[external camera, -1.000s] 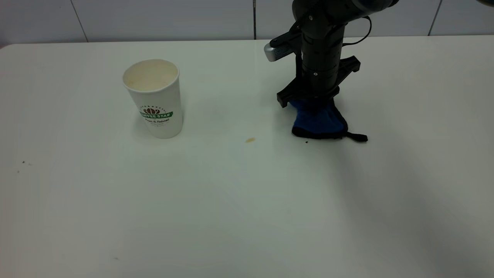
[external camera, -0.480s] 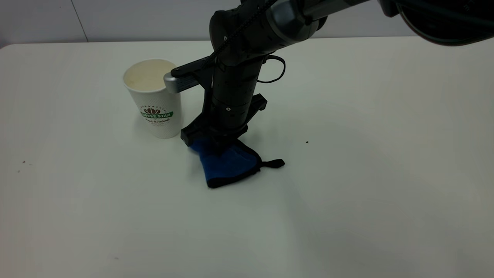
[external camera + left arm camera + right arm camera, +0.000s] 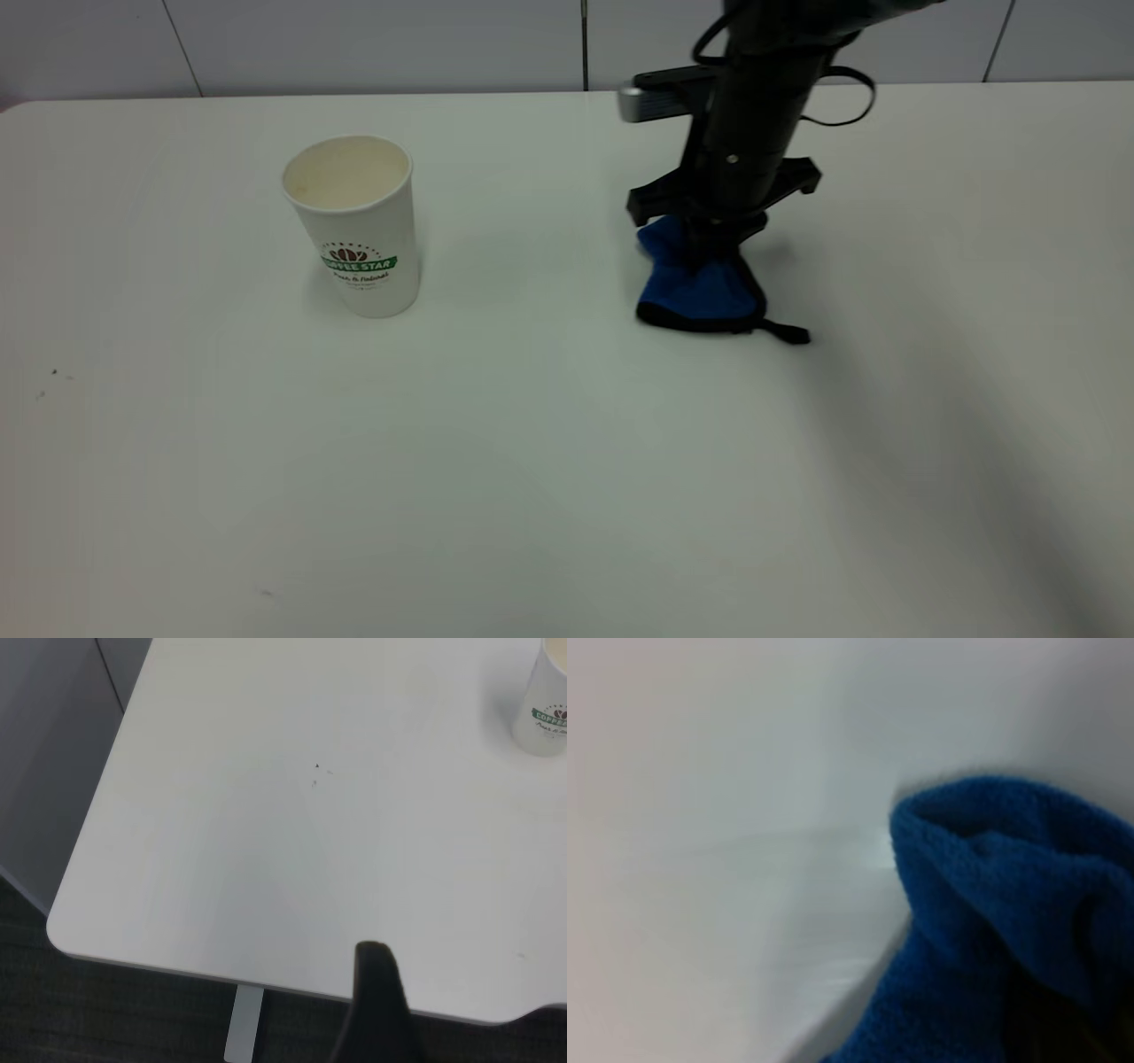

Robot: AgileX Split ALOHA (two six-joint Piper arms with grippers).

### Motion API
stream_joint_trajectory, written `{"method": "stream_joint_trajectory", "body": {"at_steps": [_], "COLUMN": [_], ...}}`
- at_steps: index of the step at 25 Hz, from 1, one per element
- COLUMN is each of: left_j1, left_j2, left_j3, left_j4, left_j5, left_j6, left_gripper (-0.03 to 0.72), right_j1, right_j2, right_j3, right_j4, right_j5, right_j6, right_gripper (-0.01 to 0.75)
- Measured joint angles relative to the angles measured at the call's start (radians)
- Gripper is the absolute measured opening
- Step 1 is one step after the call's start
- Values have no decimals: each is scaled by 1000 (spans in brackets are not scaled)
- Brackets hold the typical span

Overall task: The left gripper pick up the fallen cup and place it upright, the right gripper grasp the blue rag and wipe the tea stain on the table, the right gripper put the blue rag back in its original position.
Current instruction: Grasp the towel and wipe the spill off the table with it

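The white cup (image 3: 354,229) with the green logo stands upright on the table (image 3: 532,487) at the left; it also shows in the left wrist view (image 3: 545,713). My right gripper (image 3: 709,241) points down at the right of centre, shut on the top of the blue rag (image 3: 695,288). The rag's lower edge and black loop tab rest on the table. The rag fills the right part of the right wrist view (image 3: 1010,930). No tea stain shows on the table. My left gripper (image 3: 379,1001) is out of the exterior view and hangs over the table's rounded corner, far from the cup.
Tiny dark specks (image 3: 53,372) lie near the table's left side, and they also show in the left wrist view (image 3: 316,766). A tiled wall (image 3: 354,44) runs behind the table's far edge. Dark floor (image 3: 133,1010) lies beyond the table's corner.
My right gripper dragged the rag left to beside the cup, then back right to its earlier spot. The small amber stain at the table's centre no longer shows.
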Motion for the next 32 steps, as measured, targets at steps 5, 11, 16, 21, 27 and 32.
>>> {"method": "stream_joint_trajectory", "body": {"at_steps": [5, 11, 16, 21, 27, 32], "left_j1": [0, 0, 0, 0, 0, 0], "left_j2": [0, 0, 0, 0, 0, 0], "left_j3": [0, 0, 0, 0, 0, 0], "left_j4": [0, 0, 0, 0, 0, 0], "left_j5": [0, 0, 0, 0, 0, 0], "left_j6": [0, 0, 0, 0, 0, -2], "left_gripper": [577, 577, 577, 577, 577, 577], "right_j1": [-29, -34, -68, -142, -247, -279], "right_j2": [-8, -8, -8, -9, -22, -110], "right_j3": [0, 0, 0, 0, 1, 1], "right_j4": [1, -34, -61, -57, -50, -26], "right_j5": [11, 14, 33, 60, 99, 217], "right_j6": [-54, -56, -57, -61, -71, -105], "right_gripper": [231, 450, 518, 525, 526, 572]}}
